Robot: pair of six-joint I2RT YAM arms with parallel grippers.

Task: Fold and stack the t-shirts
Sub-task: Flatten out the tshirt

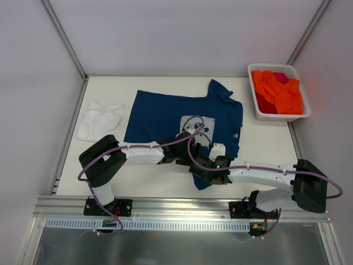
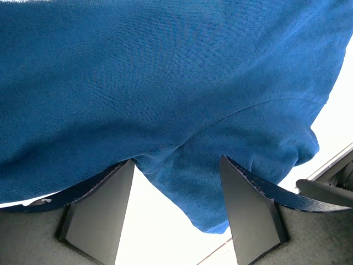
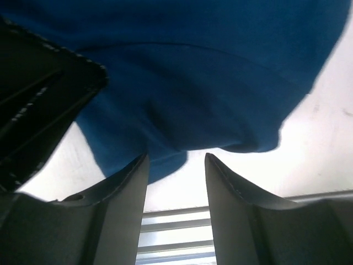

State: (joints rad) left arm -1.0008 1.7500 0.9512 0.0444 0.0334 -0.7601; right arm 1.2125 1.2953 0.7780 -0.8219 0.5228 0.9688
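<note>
The navy blue t-shirt (image 1: 165,113) lies spread on the white table, its pale print (image 1: 193,126) facing up and one sleeve (image 1: 203,182) pointing to the near edge. The plain white t-shirt (image 1: 99,118) lies crumpled at the far left. My left gripper (image 1: 186,152) is open at the navy shirt's near hem; in the left wrist view (image 2: 176,160) a fold of navy cloth (image 2: 209,187) hangs between its spread fingers. My right gripper (image 1: 201,167) is open right beside it; in the right wrist view (image 3: 176,155) the navy sleeve edge (image 3: 165,160) lies at its fingertips.
A white basket (image 1: 256,105) with orange and pink clothes (image 1: 278,94) stands at the back right. Both arms meet over the table's near middle, the left gripper's dark body (image 3: 38,110) close to the right one. The metal rail (image 1: 176,207) runs along the near edge.
</note>
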